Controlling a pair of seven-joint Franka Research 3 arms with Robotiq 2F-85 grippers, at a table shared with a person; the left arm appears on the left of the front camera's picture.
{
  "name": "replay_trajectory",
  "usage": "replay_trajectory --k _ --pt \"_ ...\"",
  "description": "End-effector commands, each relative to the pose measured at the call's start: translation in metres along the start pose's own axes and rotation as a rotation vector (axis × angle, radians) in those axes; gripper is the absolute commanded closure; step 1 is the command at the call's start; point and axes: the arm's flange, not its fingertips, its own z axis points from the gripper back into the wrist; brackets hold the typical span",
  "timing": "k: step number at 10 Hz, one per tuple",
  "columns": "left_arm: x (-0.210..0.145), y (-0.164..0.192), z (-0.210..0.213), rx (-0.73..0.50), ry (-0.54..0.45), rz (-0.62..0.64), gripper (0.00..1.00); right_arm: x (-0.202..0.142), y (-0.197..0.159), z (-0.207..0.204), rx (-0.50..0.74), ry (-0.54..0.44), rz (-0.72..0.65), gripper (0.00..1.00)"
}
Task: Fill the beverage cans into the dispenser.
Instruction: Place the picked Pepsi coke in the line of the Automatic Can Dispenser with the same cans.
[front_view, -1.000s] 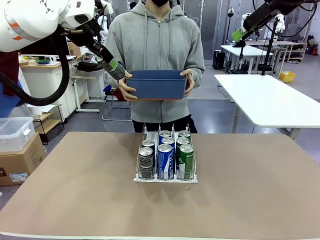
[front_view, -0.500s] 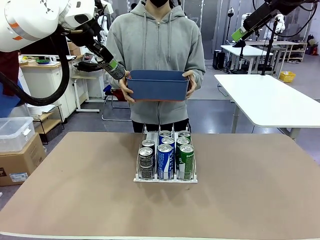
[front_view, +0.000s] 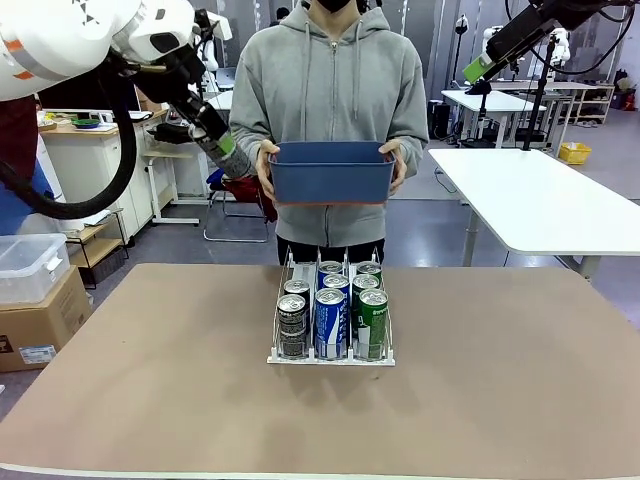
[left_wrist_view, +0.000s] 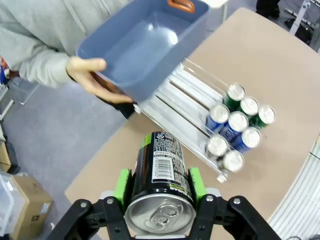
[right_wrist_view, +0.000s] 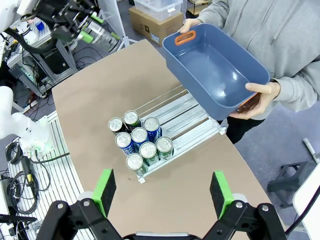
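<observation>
My left gripper (left_wrist_view: 159, 182) is shut on a dark grey-black beverage can (left_wrist_view: 161, 165), held high in the air left of the person; in the front view that gripper (front_view: 222, 143) and can (front_view: 236, 160) hang beside the blue tub (front_view: 332, 172). The clear dispenser (front_view: 283, 292) stands mid-table with several beverage cans (front_view: 330, 318) packed at its front end: dark ones in the left lane, blue in the middle, green on the right. My right gripper (right_wrist_view: 163, 192) hovers open and empty high above the table, seen at the top right in the front view (front_view: 478, 68).
A person at the far edge holds the empty blue tub (right_wrist_view: 215, 70) in both hands above the dispenser's rear end (right_wrist_view: 200, 125). Bare tabletop (front_view: 500, 380) lies on both sides of the dispenser. A white table (front_view: 540, 200) stands behind on the right.
The person has shifted the blue tub a little to the right. My left gripper with its can has drawn slightly down. The right gripper has not moved.
</observation>
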Motion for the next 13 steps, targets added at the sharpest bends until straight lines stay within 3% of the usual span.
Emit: replay_trajectory --k 1,5,12,13 --pt "-0.023 -0.032 0.007 0.065 0.115 0.065 0.42 0.001 -0.001 0.001 0.003 0.0 0.001 0.0" --pt "-0.05 -0.051 -0.003 -0.03 0.2 0.0 0.42 0.001 -0.001 0.001 0.003 0.0 0.001 0.0" --pt "-0.048 -0.051 -0.009 -0.007 0.198 0.026 0.42 0.001 -0.001 0.001 0.003 0.0 0.001 0.0" --pt "-0.055 -0.063 -0.015 0.026 0.188 0.087 0.42 0.001 -0.001 0.001 0.003 0.0 0.001 0.0"
